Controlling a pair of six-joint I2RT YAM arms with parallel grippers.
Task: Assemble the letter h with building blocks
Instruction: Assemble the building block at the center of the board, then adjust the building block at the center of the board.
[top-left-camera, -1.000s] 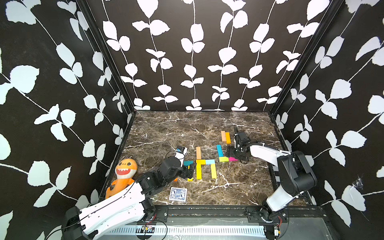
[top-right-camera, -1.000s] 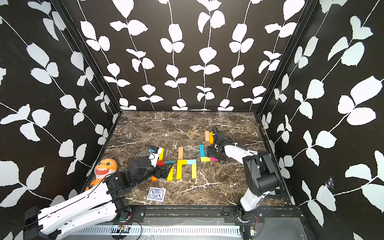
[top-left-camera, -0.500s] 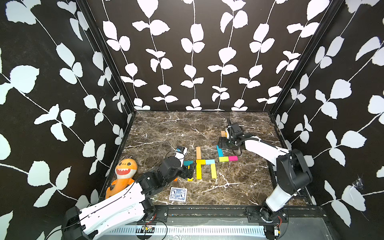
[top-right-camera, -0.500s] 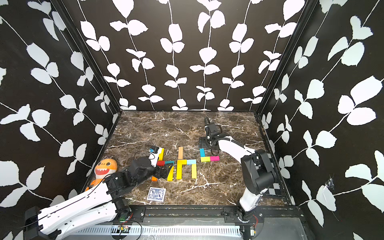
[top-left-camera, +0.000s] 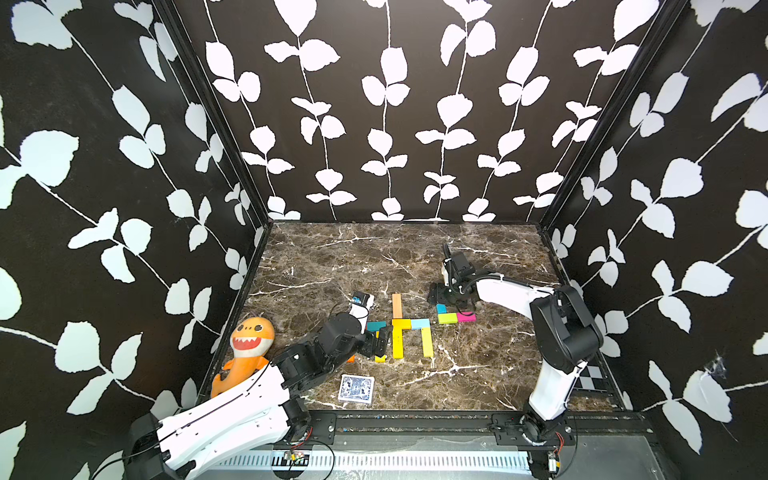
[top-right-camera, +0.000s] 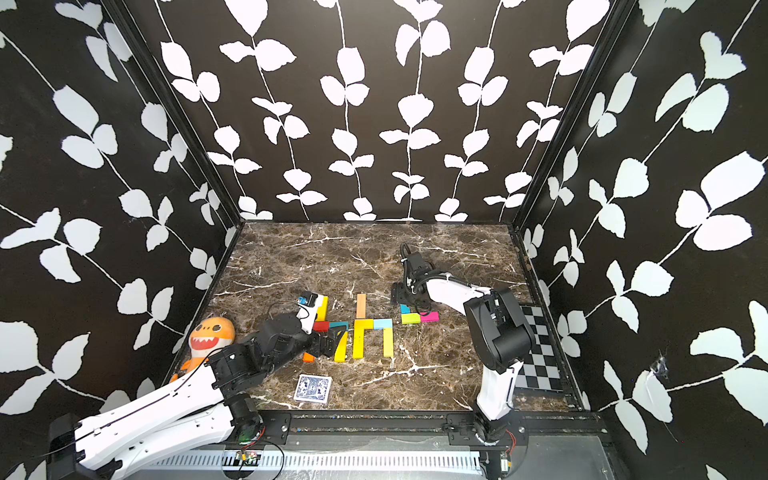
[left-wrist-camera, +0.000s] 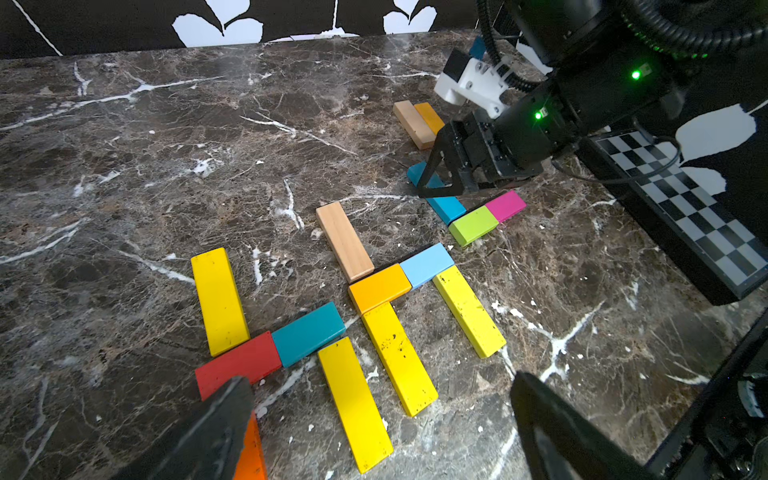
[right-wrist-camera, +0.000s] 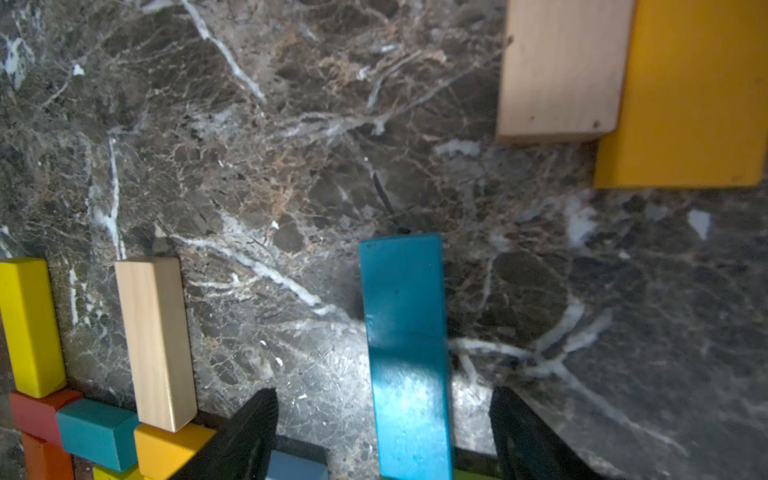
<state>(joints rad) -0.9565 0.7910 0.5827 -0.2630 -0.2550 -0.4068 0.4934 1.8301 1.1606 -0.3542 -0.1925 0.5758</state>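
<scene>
Hanging low over the blue block (right-wrist-camera: 405, 332), the R claw (right-wrist-camera: 384, 401) has one jaw on each side of it. The jaws are wide apart w/ gaps both sides, so it holds nothing. Prob. this block is the tall stick of a new h — the lime block (left-wrist-camera: 473, 224) and pink block (left-wrist-camera: 505, 205) lie at its foot. L claw (left-wrist-camera: 380, 388) is wide open and empty, near a yellow block (left-wrist-camera: 353, 403).

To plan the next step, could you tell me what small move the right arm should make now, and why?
Probably close the right gripper on the blue block: its open fingers straddle that block, which lies flat on the marble table, and nothing is gripped yet.
</scene>
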